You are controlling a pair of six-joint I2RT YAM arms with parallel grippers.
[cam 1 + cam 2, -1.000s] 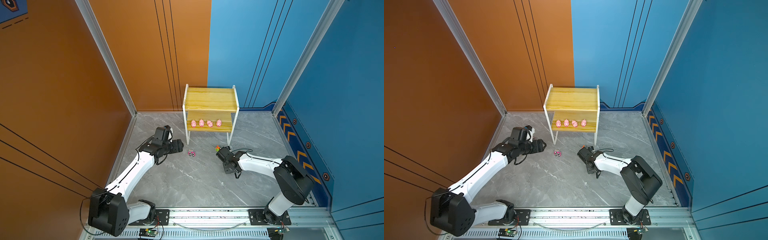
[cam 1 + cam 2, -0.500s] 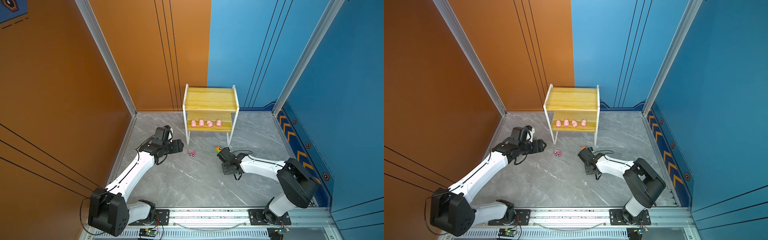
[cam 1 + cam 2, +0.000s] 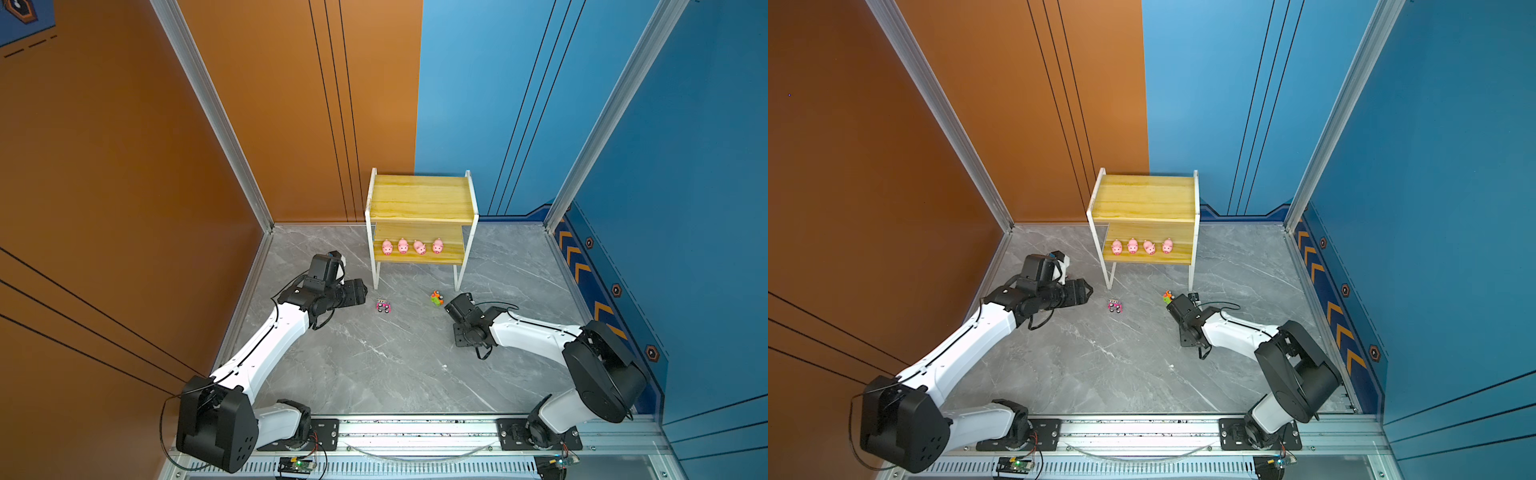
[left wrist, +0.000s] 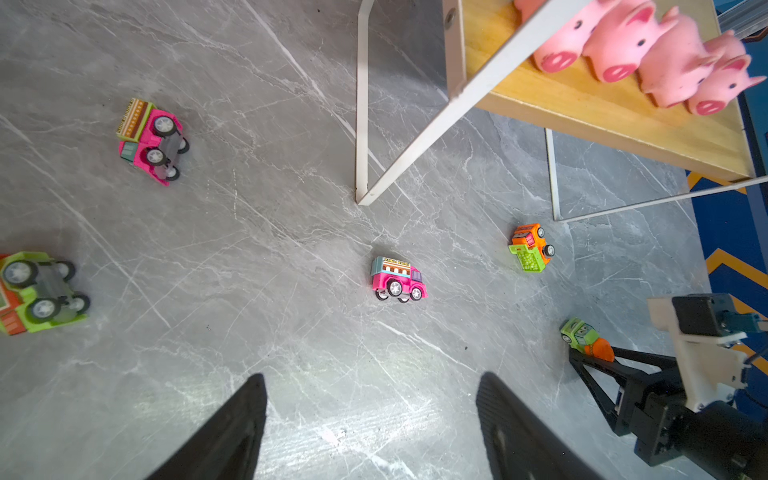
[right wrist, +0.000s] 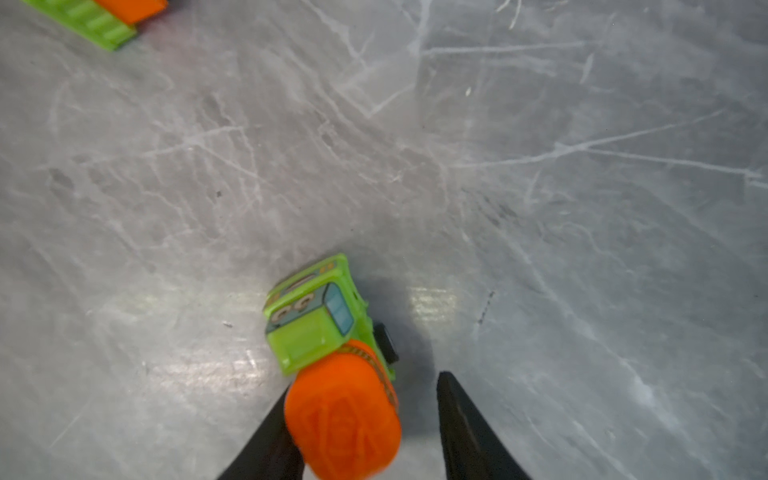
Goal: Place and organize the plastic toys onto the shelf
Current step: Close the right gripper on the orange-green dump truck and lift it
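The shelf (image 3: 419,199) (image 3: 1144,199) stands at the back wall, with several pink pigs (image 3: 411,246) (image 3: 1140,246) (image 4: 648,50) in a row on its lower board. A green mixer truck with an orange drum (image 5: 316,328) (image 4: 584,338) sits on the floor between my right gripper's (image 5: 365,382) (image 3: 444,303) open fingers, against one finger and apart from the other. An orange-and-green truck (image 4: 532,248) lies close by. A pink truck (image 3: 383,306) (image 3: 1115,306) (image 4: 398,279) stands ahead of my left gripper (image 4: 372,376) (image 3: 365,291), which is open and empty.
In the left wrist view a second pink car (image 4: 151,141) and a green car (image 4: 35,291) lie tipped over on the grey marble floor. The shelf's white legs (image 4: 361,124) stand near the toys. Orange and blue walls close the floor in.
My right gripper's fingers have spread apart around the mixer truck and the gripper has drawn back a little. The left arm has stayed still.
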